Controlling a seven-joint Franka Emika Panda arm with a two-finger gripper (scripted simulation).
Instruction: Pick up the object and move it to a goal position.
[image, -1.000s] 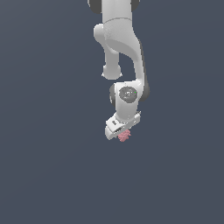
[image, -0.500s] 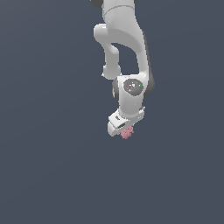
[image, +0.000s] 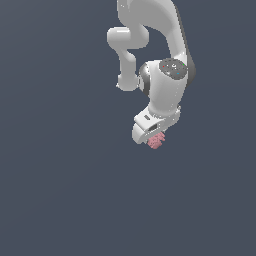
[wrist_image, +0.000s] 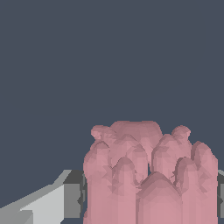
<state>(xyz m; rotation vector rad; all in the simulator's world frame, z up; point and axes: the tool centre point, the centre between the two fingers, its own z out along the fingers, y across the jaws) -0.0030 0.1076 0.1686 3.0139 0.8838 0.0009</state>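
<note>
The object (image: 156, 141) is a small pink knobbly lump held under the white hand of the arm. My gripper (image: 155, 138) is shut on it and carries it in the air, to the exterior view's right of the middle. In the wrist view the pink lump (wrist_image: 148, 175) fills the near part of the picture, squeezed between the fingers; one grey-and-white finger (wrist_image: 65, 199) shows beside it, the other is almost wholly cut off by the picture's right edge.
A plain dark grey surface (image: 60, 190) lies all around. The white arm (image: 165, 85) reaches down from the top of the exterior view. No other objects show.
The arm has risen and moved slightly to the exterior view's right, carrying the pink lump with it in the shut gripper.
</note>
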